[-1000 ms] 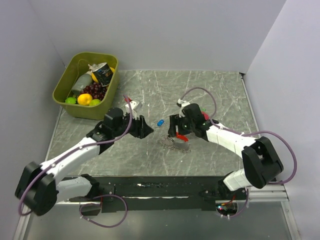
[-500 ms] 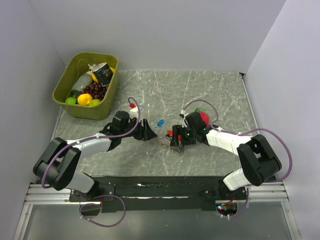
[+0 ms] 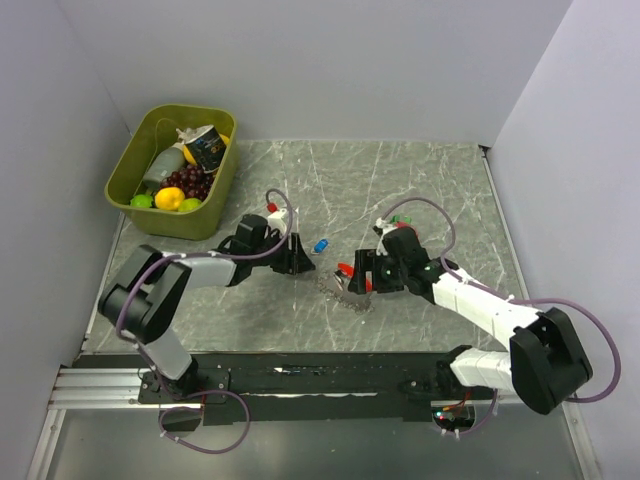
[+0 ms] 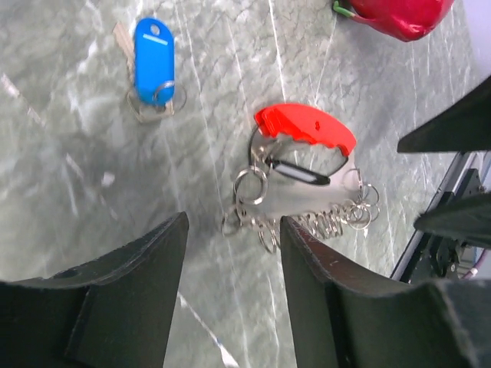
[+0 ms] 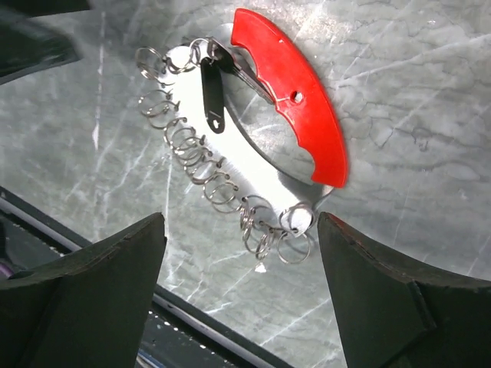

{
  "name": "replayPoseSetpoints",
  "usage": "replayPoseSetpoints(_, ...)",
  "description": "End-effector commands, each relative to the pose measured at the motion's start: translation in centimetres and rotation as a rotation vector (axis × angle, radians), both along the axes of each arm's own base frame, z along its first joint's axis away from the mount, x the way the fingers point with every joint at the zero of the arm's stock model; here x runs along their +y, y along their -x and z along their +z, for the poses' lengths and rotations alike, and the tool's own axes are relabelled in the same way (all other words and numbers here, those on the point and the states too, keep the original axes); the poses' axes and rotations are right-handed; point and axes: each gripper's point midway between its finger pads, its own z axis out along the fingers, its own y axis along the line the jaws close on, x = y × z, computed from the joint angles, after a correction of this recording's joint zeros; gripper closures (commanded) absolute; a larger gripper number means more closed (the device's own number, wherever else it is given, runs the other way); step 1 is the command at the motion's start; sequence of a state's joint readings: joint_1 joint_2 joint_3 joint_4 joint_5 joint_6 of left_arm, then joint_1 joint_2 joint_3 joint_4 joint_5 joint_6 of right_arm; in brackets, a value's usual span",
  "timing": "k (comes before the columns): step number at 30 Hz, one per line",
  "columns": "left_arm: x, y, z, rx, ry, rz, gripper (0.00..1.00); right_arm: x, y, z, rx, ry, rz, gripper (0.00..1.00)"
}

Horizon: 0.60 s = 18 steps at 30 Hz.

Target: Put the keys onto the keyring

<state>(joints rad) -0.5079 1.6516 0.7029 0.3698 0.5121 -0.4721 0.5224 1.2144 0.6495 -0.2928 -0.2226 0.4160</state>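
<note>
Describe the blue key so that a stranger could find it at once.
On the grey marble table, find the red keyring with silver rings near the middle. The key lies flat behind it to the left, apart from it. Only it has a bright blue oblong head.

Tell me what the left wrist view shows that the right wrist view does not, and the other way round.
Only the left wrist view: the blue-headed key lying apart from the keyring, a red toy fruit at the top edge, and the left gripper at the bottom edge with jaws open and empty.
Only the right wrist view: the keyring framed by the right gripper's jaws, open and empty.
Both: the red keyring with its silvery rings and a black tag, lying on the marble table.
</note>
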Motion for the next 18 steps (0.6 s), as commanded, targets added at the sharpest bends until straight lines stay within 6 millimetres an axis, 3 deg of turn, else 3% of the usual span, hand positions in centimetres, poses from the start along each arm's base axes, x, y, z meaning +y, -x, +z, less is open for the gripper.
replayPoseSetpoints(1,-1.6,-1.7,0.8,-0.036,0.051,-0.07,0.44,-1.2,1.5,-1.1,0.074,-0.002,-0.071,0.12)
replayPoseSetpoints(5,-2.3,-1.9,-0.2,-0.008,0.062,-0.112,0.48,-0.8,2.9,-2.5,0.146,-0.08,-0.095,0.12)
replayPoseSetpoints(9,-2.5,-1.5,-1.0,0.014,0.064,-0.132,0.5,-0.3,2.3,-3.3,0.18,-0.113,-0.12,0.11)
replayPoseSetpoints(18,-2.0,1.4,-0.8,0.05,0.107,-0.152,0.53,1.7,-2.6,-2.0,0.115,-0.163,-0.088,0.11)
